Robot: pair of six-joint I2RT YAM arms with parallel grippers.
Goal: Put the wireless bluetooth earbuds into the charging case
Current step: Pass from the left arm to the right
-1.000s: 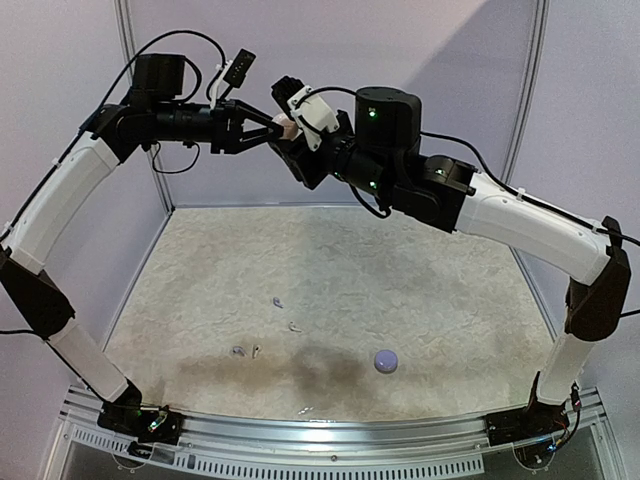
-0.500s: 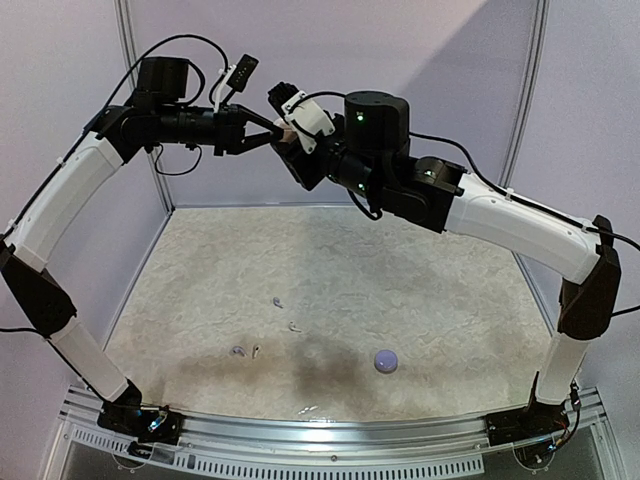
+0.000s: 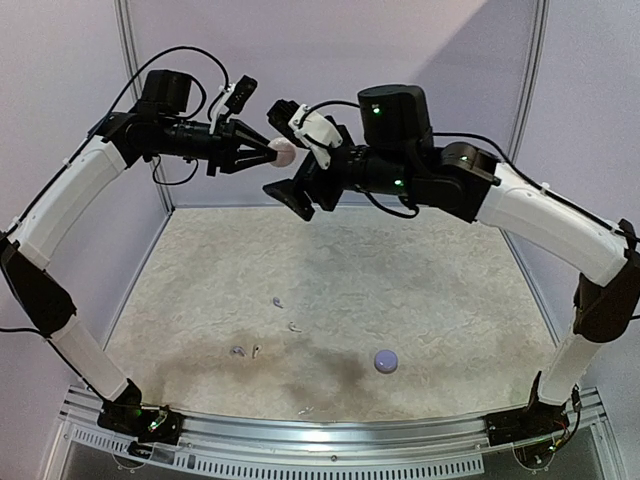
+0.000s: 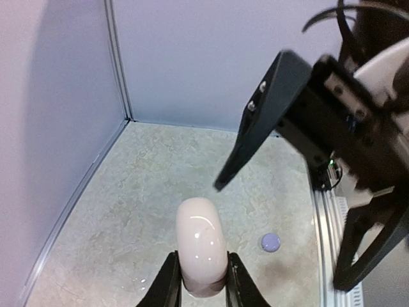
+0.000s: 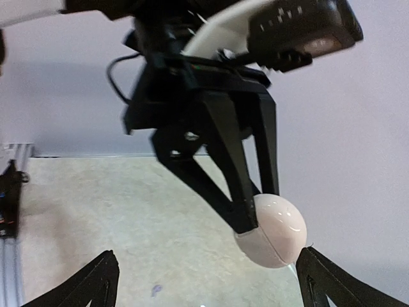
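Observation:
High above the table, my left gripper is shut on the charging case, a closed pale pinkish-white egg shape with a seam. In the top view the case sits at the left gripper's tips. My right gripper is open wide. Its fingers stand above and below the case without touching it. The case shows near the right-hand finger in the right wrist view. Two tiny whitish earbuds lie on the mat far below.
A small round lavender object lies on the speckled mat near the front. More tiny pale bits lie front left. Lavender walls enclose the back and sides, and a metal rail runs along the front.
The right gripper, shut on the case a second ago, has opened wide and let go. The left gripper has closed on the case and now holds it alone.

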